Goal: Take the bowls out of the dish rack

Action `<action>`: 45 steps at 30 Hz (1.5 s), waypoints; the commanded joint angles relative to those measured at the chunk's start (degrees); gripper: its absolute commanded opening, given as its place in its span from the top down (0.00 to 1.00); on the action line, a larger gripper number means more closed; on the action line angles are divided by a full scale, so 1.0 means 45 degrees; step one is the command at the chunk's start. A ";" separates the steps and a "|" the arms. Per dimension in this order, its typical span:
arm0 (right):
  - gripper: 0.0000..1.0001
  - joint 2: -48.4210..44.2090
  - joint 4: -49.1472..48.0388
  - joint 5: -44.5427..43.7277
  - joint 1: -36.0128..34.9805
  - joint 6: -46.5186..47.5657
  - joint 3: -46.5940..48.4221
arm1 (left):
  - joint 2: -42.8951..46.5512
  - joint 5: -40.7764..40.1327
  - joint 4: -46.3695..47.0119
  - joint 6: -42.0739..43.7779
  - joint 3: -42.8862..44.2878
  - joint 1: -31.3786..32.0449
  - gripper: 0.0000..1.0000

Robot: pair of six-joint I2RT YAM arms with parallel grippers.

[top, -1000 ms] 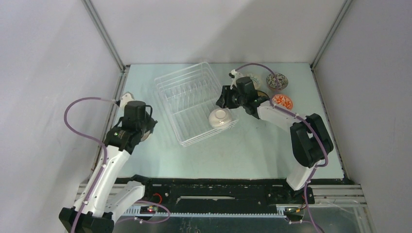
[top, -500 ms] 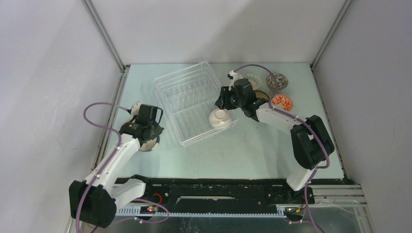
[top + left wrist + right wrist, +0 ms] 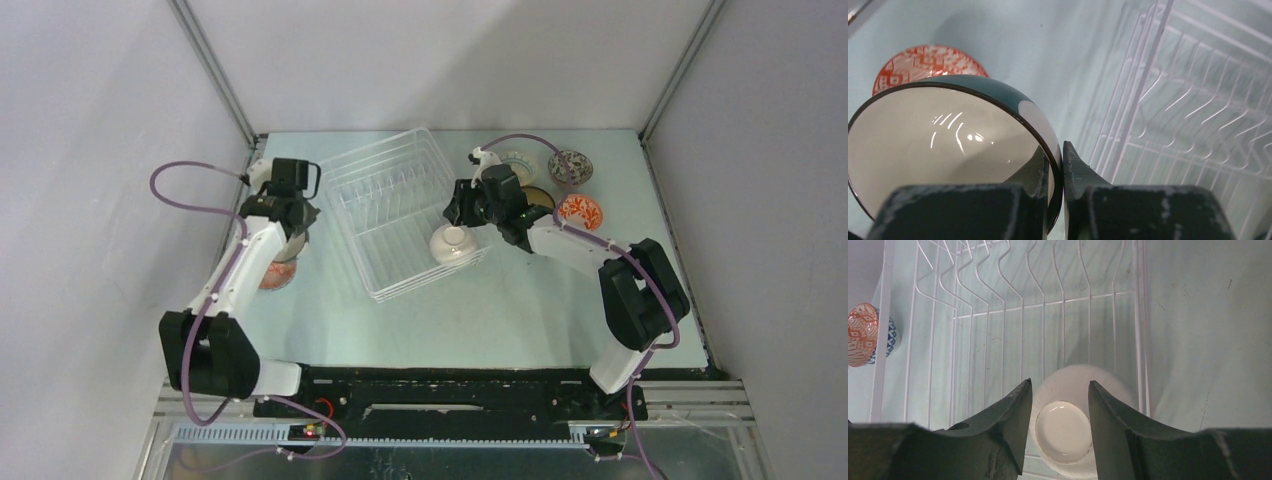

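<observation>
My left gripper (image 3: 287,225) is shut on the rim of a dark teal bowl (image 3: 948,145) with a cream inside, one finger inside and one outside, left of the white wire dish rack (image 3: 395,205). A red-patterned bowl (image 3: 278,273) sits on the table just on the near side of it; it also shows in the left wrist view (image 3: 923,60). My right gripper (image 3: 460,212) is open above a plain white bowl (image 3: 452,243) that lies upside down in the rack's near right corner. In the right wrist view the fingers straddle this bowl (image 3: 1068,425) without touching it.
Several bowls stand at the back right of the table: a speckled one (image 3: 570,167), a red-patterned one (image 3: 581,209), a pale one (image 3: 520,162). The rack's tines (image 3: 1003,315) stand bare. The left red bowl rests on a blue-white bowl (image 3: 893,337). Enclosure walls ring the table.
My left gripper has swung from the near left toward the back, beside the rack's left side, with the teal bowl. The red-patterned bowl now shows uncovered. The right gripper has barely moved.
</observation>
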State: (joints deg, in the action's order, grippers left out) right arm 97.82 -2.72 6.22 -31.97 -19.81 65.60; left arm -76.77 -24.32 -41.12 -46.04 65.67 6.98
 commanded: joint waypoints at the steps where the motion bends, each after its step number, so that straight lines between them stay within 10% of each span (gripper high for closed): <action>1: 0.47 -0.0755 -0.0759 -0.0195 -0.0065 0.0221 -0.0215 | -0.1002 -0.0542 0.0370 0.0487 0.2095 -0.0626 1.00; 32: 0.47 -0.0627 -0.1529 -0.0610 -0.0181 0.0673 -0.0735 | -0.8064 0.1879 0.2537 0.0084 0.6071 -0.3129 0.98; 41: 0.46 -0.0510 -0.1568 -0.0637 -0.0212 0.0709 -0.0731 | -0.8596 0.1879 0.2459 -0.0358 0.6186 -0.3134 0.75; 45: 0.46 -0.0527 -0.1544 -0.0649 -0.0202 0.0712 -0.0731 | -0.8598 0.2090 0.2508 -0.0460 0.6217 -0.3133 0.50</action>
State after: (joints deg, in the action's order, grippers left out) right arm 96.16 -7.64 4.45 -32.49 -18.00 62.50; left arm -116.27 -14.72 -31.24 -46.94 89.62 -6.68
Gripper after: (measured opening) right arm 0.535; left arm 0.428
